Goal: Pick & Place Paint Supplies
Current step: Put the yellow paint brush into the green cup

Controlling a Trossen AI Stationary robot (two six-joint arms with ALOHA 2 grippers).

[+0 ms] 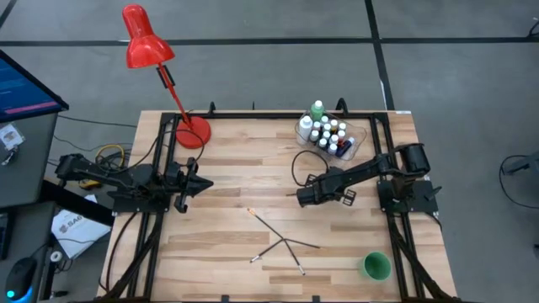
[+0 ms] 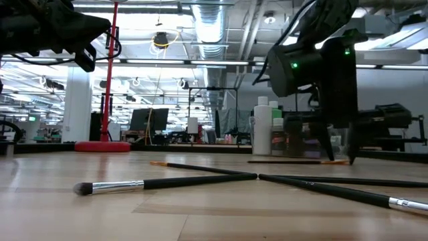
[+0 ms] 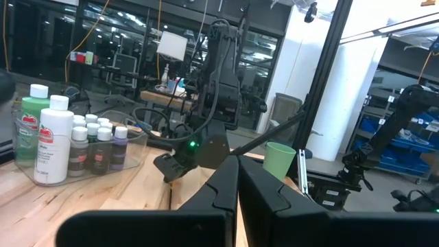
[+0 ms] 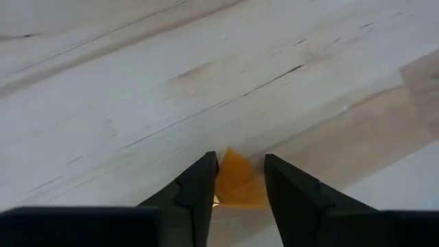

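Observation:
Several thin dark paintbrushes (image 1: 285, 244) lie crossed on the wooden table, near its front; the low view shows one paintbrush (image 2: 167, 182) close up. The tiny white-capped bottles (image 1: 328, 135), a taller green bottle (image 1: 317, 109) and a taller white bottle (image 3: 53, 140) stand in a clear tub (image 1: 354, 145) at the far edge. My right gripper (image 1: 300, 199) points down at mid-table, its fingers around the orange end of another brush (image 2: 294, 161). My left gripper (image 1: 205, 183) hovers shut over the left side, touching nothing. My right gripper (image 4: 240, 171) comes from above, pointing down, with one finger on each side of the brush's tapered orange end (image 4: 236, 182), which fills the narrow gap between them. The brush still lies flat on the table (image 2: 287, 161), stretching away from the fingers.
A green cup (image 1: 376, 266) stands near the front right corner. A red desk lamp (image 1: 147, 42) has its base (image 1: 194, 133) on the far left of the table. Black frame rails run along both sides. Bare wood lies between the two grippers.

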